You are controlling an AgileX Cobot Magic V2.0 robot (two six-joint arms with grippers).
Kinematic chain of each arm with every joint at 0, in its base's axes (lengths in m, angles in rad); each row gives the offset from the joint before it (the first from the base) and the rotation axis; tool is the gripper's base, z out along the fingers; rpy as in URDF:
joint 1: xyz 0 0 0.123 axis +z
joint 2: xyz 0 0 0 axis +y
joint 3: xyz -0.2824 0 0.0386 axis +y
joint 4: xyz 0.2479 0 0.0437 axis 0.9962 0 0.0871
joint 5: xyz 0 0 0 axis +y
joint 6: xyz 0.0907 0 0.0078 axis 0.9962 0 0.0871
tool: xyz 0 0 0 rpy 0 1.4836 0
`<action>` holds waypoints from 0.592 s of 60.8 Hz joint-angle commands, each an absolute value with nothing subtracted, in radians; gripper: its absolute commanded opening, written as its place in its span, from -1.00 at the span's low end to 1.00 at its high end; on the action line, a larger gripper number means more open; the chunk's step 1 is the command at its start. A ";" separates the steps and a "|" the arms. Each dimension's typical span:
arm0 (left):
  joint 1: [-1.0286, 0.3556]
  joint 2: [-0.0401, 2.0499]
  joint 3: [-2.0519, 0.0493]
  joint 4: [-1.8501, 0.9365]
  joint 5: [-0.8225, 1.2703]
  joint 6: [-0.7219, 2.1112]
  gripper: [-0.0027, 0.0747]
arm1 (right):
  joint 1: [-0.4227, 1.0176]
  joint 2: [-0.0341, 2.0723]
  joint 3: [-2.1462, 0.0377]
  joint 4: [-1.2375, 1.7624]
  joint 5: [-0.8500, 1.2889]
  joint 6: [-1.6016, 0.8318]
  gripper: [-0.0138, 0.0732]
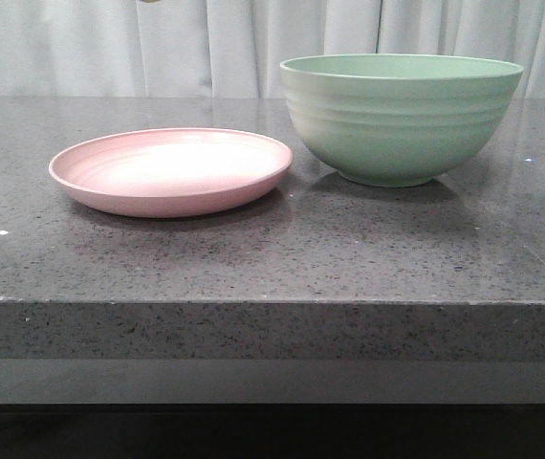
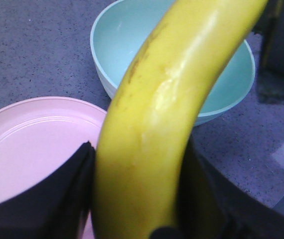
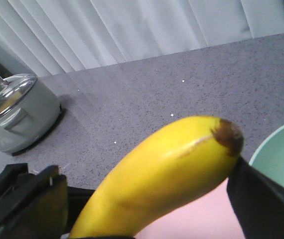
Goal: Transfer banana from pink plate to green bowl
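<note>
**Banana off the plate, up in the air above the dishes**

Front view first: the pink plate (image 1: 172, 203) sits bare on the dark speckled counter (image 1: 272, 263), and the green bowl (image 1: 402, 124) stands just beside it on the right, the two rims close but not touching. No arm and no fruit show at counter level here, only the pale curtain (image 1: 253, 43) behind.

Over to the left wrist view, and there it is. The banana (image 2: 167, 99) fills the shot, pinched at its lower part by the left pincer (image 2: 137, 199), with dark fingers (image 2: 72, 194) pressed against both sides of the yellow skin. Beneath it lie the plate and the bowl, so the fruit hangs clear above them both, roughly over the gap where they meet.

The right wrist view has the banana close too. Its dark brown tip points towards the bowl's rim, pink showing under it. It lies between the fingers of the right pincer (image 3: 147, 204), one finger (image 3: 266, 199) right against the tip end, the other standing off. Whether that pincer truly grips, I cannot tell. A lidded grey pot (image 3: 15, 117) stands well back on the counter.
</note>
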State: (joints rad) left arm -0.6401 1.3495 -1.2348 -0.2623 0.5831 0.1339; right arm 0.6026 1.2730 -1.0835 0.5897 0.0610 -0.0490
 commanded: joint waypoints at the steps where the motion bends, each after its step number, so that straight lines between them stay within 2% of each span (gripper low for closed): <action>1: -0.649 1.329 -1.263 -0.291 0.532 0.144 -0.61 | 0.611 1.272 -1.129 0.604 -0.026 -0.053 0.82; 20: -0.649 1.329 -1.263 -0.291 0.532 0.144 -0.61 | 0.611 1.316 -1.129 0.637 -0.083 -0.053 0.77; 24: -0.649 1.329 -1.263 -0.291 0.532 0.144 -0.61 | 0.611 1.316 -1.129 0.637 -0.085 -0.053 0.61; 27: -0.649 1.329 -1.263 -0.291 0.532 0.144 -0.61 | 0.611 1.316 -1.129 0.637 -0.086 -0.053 0.41; 29: -0.649 1.329 -1.263 -0.291 0.532 0.144 -0.61 | 0.611 1.316 -1.129 0.637 -0.085 -0.053 0.22; 36: -0.649 1.329 -1.263 -0.291 0.532 0.144 -0.61 | 0.611 1.316 -1.129 0.637 -0.082 -0.053 -0.27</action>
State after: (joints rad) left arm -0.6419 1.3541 -1.2348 -0.2756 0.5982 0.1440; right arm 0.6067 1.3481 -1.0930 0.6532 -0.0343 -0.0312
